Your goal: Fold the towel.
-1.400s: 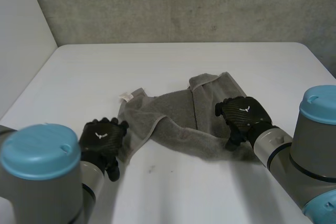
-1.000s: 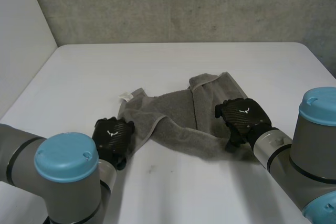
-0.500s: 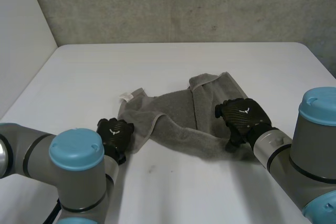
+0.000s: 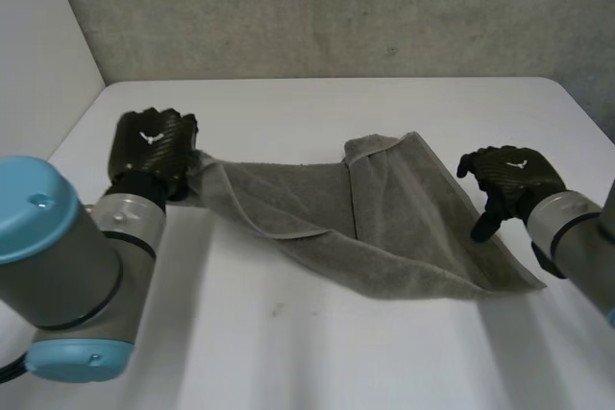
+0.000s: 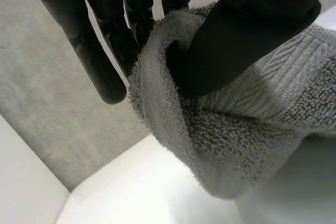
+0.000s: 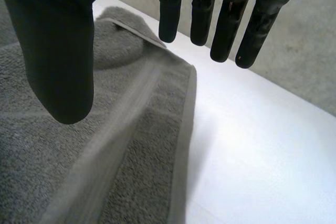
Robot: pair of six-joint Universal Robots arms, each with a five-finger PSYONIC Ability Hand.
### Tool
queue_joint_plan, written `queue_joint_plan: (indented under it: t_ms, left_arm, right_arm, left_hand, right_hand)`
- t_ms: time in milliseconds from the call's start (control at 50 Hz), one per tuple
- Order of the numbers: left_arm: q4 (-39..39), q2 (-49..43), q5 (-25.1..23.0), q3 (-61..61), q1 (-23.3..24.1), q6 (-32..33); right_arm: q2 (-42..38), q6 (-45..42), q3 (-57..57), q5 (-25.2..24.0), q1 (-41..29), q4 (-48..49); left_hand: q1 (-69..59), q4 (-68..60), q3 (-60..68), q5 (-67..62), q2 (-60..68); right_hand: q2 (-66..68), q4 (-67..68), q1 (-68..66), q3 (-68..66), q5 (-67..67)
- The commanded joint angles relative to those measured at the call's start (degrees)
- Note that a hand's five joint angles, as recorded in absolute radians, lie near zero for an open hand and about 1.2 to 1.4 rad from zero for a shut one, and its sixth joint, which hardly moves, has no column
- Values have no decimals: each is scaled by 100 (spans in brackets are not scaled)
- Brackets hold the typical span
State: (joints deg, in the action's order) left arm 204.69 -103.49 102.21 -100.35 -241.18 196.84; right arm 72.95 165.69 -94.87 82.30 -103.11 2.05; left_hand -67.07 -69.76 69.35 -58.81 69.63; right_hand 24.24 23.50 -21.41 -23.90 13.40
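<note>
Left hand (image 4: 152,146) pinches 1 corner of the towel (image 4: 384,228), which stretches lengthwise toward the empty, straight-fingered right hand (image 4: 509,176).

Watch the head view: you get just the back of the left hand (image 4: 149,146), so the towel (image 4: 384,228) corner it pinches sits hidden behind it. In its wrist view the thumb covers the bunched cloth against the fingers (image 5: 100,61), and the towel runs off the frame. The right arm (image 4: 577,237) is cut by the frame edge. The right hand (image 6: 58,45) blocks a patch of towel under its thumb; the cloth runs off frame there too.
</note>
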Motion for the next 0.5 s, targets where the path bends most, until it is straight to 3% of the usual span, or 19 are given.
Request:
queue_joint_plan:
  t_ms: [20,120,200,500]
  left_arm:
    - [-254,759,-140,-274,-289,-119]
    - [-377,1137,-386,-441,-438,-417]
    - [-500,1217,-536,-547,-527,-681]
    - [-1080,1217,-755,-363,-913,-1288]
  right_arm:
    - [-105,95,645,-924,643,-1855]
    - [-211,253,602,-1391,731,-2314]
    - [-202,315,364,-1471,731,-2244]
    - [-61,227,-1192,-1199,652,-328]
  left_hand:
    - [-1293,-1024,1065,-1119,1037]
    - [-1293,-1024,1065,-1119,1037]
    - [-1293,-1024,1065,-1119,1037]
    - [-1293,-1024,1065,-1119,1037]
  right_hand:
    - [-642,-567,358,607,-557]
    - [-441,-366,157,406,-356]
    - [-407,-332,123,372,-322]
    - [451,526,-734,-485,536]
